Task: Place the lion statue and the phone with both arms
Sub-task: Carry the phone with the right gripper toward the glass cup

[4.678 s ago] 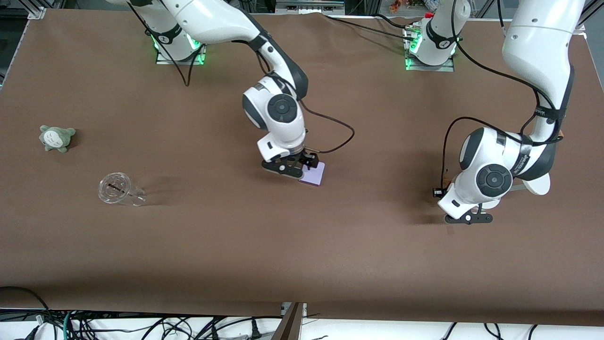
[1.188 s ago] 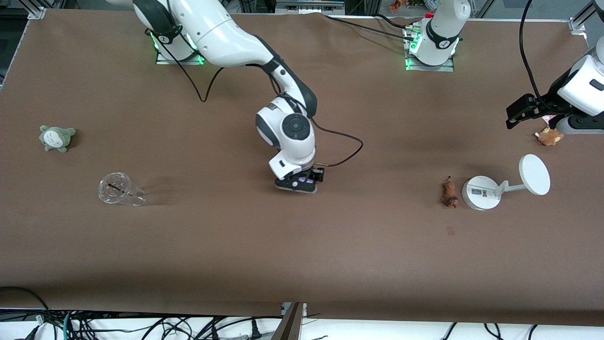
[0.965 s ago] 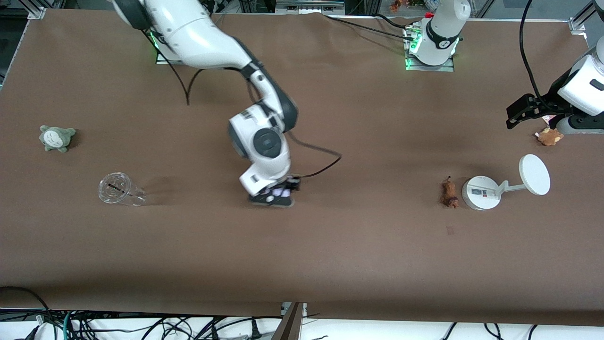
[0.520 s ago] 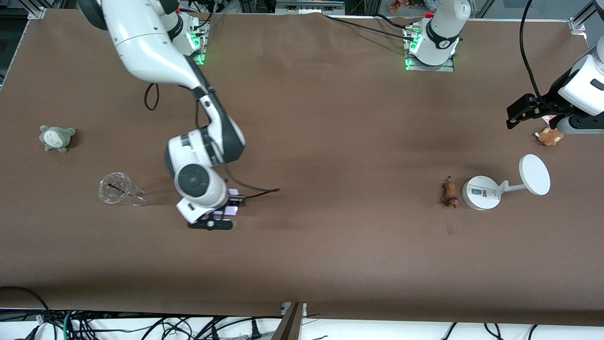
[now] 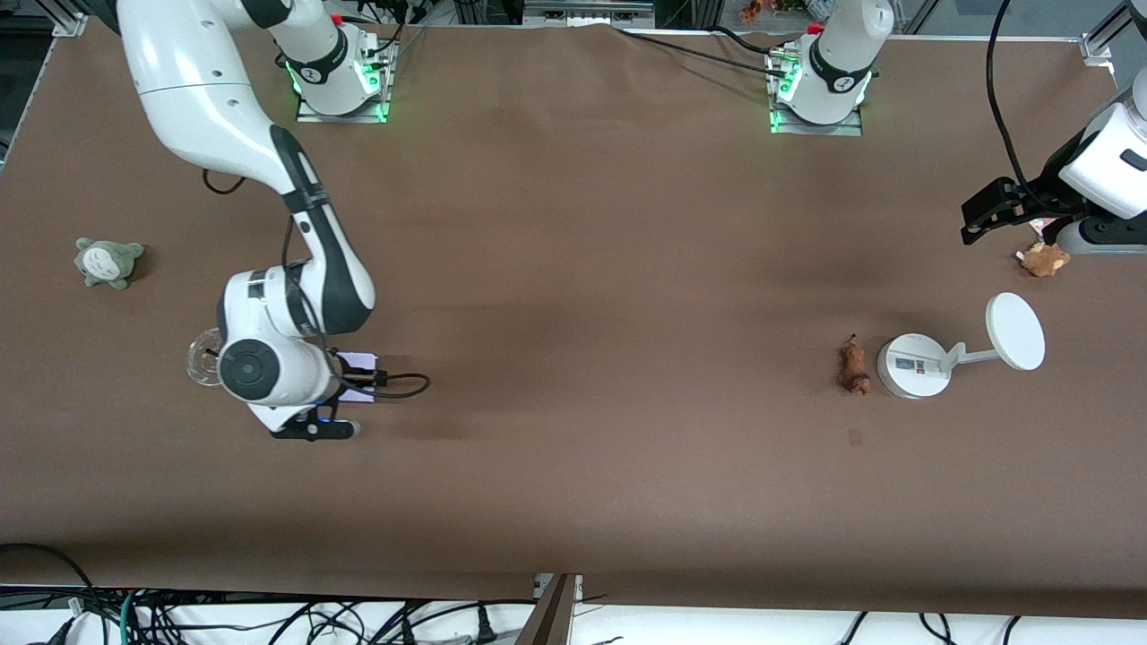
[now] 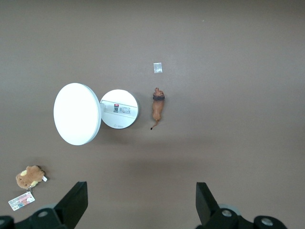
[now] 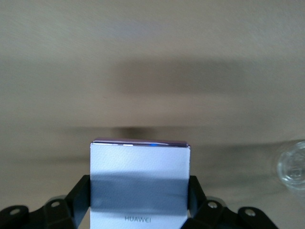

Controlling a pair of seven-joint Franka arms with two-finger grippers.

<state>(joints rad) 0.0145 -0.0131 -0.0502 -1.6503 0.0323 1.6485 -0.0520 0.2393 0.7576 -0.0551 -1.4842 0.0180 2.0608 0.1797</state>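
Observation:
My right gripper [image 5: 315,426] is shut on the phone [image 5: 357,363], a pale lavender-white slab held by its two long edges [image 7: 140,176], over the table beside a clear cup. The right gripper [image 7: 139,191] has a black finger on each side of the slab. The lion statue [image 5: 852,365] lies on the table beside a white stand, toward the left arm's end. My left gripper [image 5: 990,210] hangs open and empty high over that end. In the left wrist view the lion statue [image 6: 157,107] shows well below the left gripper [image 6: 141,195].
A white round-based stand [image 5: 914,365] with a disc [image 5: 1015,331] stands beside the lion. A tan plush [image 5: 1042,259] lies under the left arm. A clear cup [image 5: 202,358] lies partly hidden by the right wrist. A grey-green plush [image 5: 107,261] sits at the right arm's end.
The right arm has swung the phone from the table's middle toward its own end, up to the clear cup. The left arm has risen and opened its gripper.

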